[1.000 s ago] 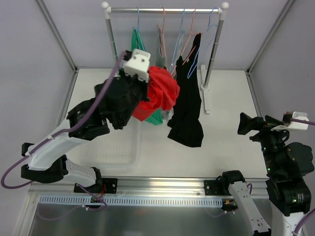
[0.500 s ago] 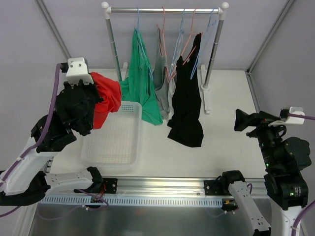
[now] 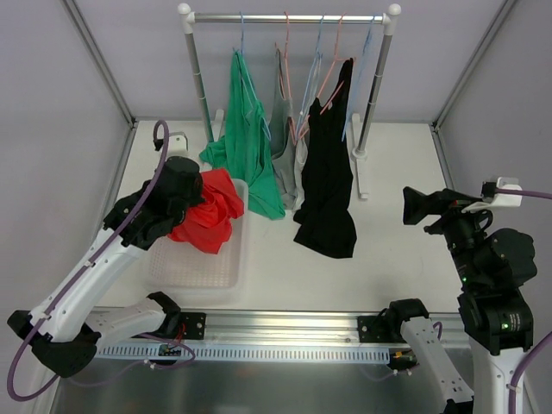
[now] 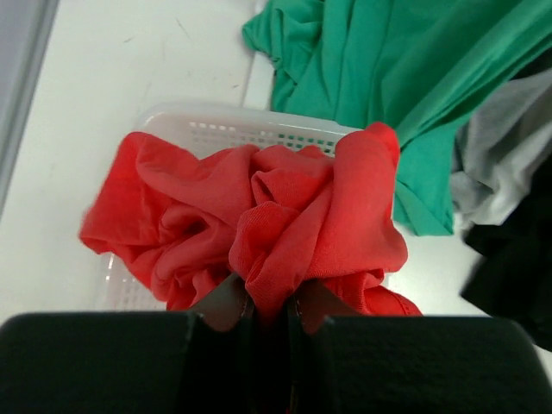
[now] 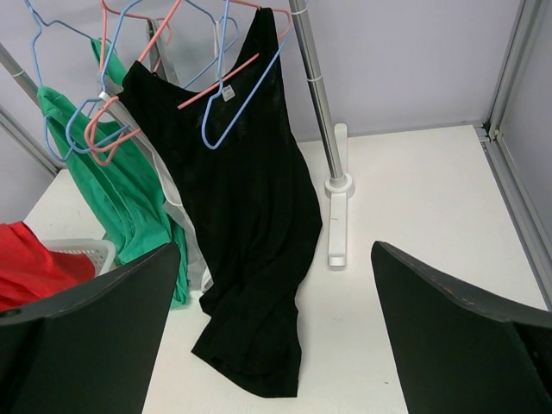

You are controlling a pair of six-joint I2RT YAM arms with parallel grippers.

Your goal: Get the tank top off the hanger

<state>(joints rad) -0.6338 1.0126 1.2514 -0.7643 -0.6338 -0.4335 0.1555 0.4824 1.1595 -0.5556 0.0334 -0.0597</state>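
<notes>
- Down from its raised spot left of the rack, your left claw has brought the red top over the basket.
- It is clenched on a bunched fold of that top, which is off its hanger and crumpled over the basket's far end.
- Just behind the basket, a green top, a grey top and a black top hang on the rack.
- Your right claw is spread wide and holds nothing, well apart over the right of the table.
</notes>
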